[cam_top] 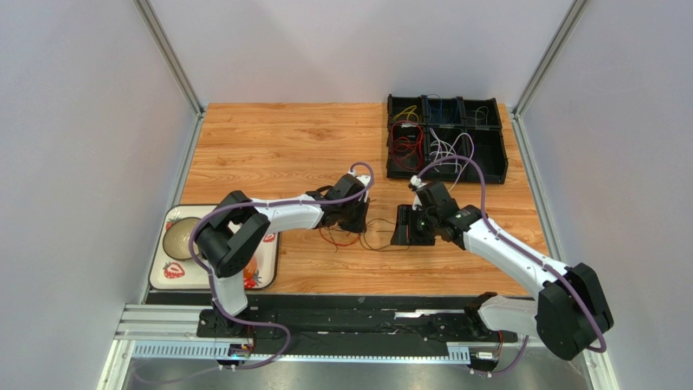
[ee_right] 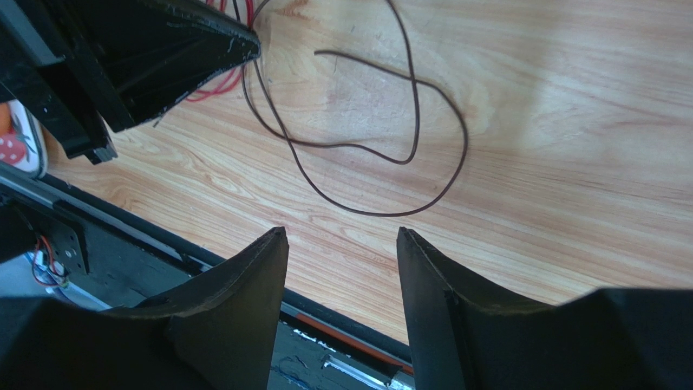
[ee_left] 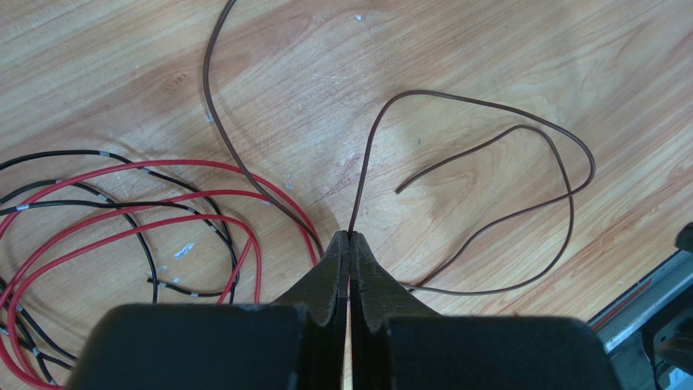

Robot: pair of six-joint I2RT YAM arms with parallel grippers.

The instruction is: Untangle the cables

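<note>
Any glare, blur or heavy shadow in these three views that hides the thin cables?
Top external: even light, sharp, cables hair-thin. Left wrist: pale sheen on the table beside the brown cable, which is crisp at the shut left gripper. Right wrist: tabletop washed out at right, open right gripper dark.

A plain brown cable [ee_left: 591, 166]; glossy red cables [ee_left: 195, 162]; a black cable [ee_left: 73, 151] ringed with white bands; a table [cam_top: 268, 146] of light orange wood grain; a black bin [cam_top: 446, 172]; a white tray [cam_top: 183, 213] printed with red strawberries.

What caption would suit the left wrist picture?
Left arm's shut jaws pinch the brown cable beside red cables and black cables.
</note>
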